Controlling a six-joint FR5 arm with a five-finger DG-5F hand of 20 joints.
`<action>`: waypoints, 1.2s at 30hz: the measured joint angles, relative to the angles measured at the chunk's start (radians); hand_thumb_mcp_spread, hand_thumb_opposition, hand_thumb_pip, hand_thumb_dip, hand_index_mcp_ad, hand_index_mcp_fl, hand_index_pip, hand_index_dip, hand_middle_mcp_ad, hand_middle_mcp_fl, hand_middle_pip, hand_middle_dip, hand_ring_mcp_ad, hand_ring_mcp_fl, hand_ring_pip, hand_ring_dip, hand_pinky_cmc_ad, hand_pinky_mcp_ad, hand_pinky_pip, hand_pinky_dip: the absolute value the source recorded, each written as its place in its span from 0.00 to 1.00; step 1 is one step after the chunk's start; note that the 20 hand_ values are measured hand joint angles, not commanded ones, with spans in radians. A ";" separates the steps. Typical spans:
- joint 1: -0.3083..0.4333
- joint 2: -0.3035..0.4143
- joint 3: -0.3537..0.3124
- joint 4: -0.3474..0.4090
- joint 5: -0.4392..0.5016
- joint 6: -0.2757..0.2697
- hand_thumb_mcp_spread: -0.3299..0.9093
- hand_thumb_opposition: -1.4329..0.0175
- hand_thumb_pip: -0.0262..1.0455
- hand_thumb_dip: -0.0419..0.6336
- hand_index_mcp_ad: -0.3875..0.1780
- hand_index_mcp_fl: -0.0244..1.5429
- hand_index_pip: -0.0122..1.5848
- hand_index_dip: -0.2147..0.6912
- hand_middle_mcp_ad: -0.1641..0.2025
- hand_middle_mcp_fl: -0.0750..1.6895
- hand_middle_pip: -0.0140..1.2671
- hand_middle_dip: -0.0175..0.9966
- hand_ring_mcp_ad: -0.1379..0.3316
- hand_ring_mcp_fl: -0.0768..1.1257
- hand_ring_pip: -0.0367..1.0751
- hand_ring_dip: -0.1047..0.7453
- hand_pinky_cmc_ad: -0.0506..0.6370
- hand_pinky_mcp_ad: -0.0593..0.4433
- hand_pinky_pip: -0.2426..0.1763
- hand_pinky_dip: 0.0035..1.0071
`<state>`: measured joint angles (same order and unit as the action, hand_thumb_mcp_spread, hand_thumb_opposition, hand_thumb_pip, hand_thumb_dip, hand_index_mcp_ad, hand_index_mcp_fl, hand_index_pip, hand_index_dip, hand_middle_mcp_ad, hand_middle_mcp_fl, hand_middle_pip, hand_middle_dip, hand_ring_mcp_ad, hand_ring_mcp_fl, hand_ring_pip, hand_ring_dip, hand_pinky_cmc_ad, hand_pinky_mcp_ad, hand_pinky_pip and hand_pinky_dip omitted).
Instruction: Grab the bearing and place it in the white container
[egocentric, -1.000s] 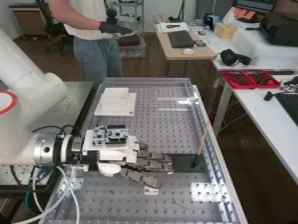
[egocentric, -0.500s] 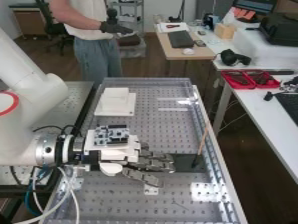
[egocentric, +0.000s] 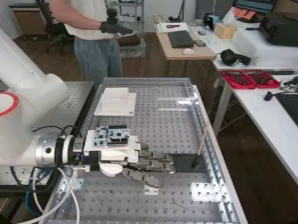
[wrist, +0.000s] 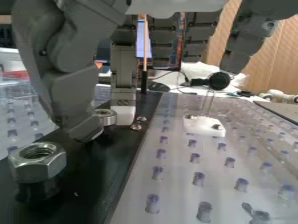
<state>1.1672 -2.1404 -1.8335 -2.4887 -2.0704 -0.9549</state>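
In the high view the hand (egocentric: 145, 164) reaches over the dark plate (egocentric: 187, 163) from the left, palm down, with its fingers extended. The wrist view has the hand (wrist: 123, 77) with its thumb and a finger bent down on either side of the bearing. A shiny metal ring, the bearing (wrist: 106, 117), lies on the black plate (wrist: 86, 170), close between the thumb's tip and a fingertip; the thumb partly hides it, and whether either touches it I cannot tell. Farther up the bench in the high view stands the white container (egocentric: 116, 101), a raised square on a wider flat base.
A large hex nut (wrist: 38, 162) stands on the black plate near the thumb, and small screws (wrist: 137, 125) lie beside the bearing. A thin stick (egocentric: 201, 145) rises near the bench's right rail. A white block with two pins (wrist: 204, 127) sits on the perforated surface.
The hand has stayed in place in the high view since the earliest frame, and has kept almost still over the last half second.
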 joint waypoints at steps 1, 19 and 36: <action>0.000 0.000 -0.001 0.001 0.000 0.001 0.60 0.44 0.57 0.53 0.48 0.16 0.87 0.51 0.62 0.06 0.11 0.19 0.54 0.07 0.12 0.18 0.60 0.69 0.48 0.18; 0.009 0.014 -0.005 0.001 -0.002 -0.004 0.60 0.42 0.57 0.53 0.54 0.20 0.87 0.50 0.62 0.06 0.11 0.19 0.54 0.07 0.12 0.19 0.60 0.69 0.52 0.18; 0.022 0.066 -0.013 -0.032 -0.008 -0.010 0.60 0.42 0.57 0.53 0.54 0.19 0.86 0.50 0.62 0.07 0.11 0.19 0.54 0.07 0.12 0.19 0.60 0.69 0.55 0.18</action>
<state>1.1891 -2.0746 -1.8469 -2.5206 -2.0787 -0.9649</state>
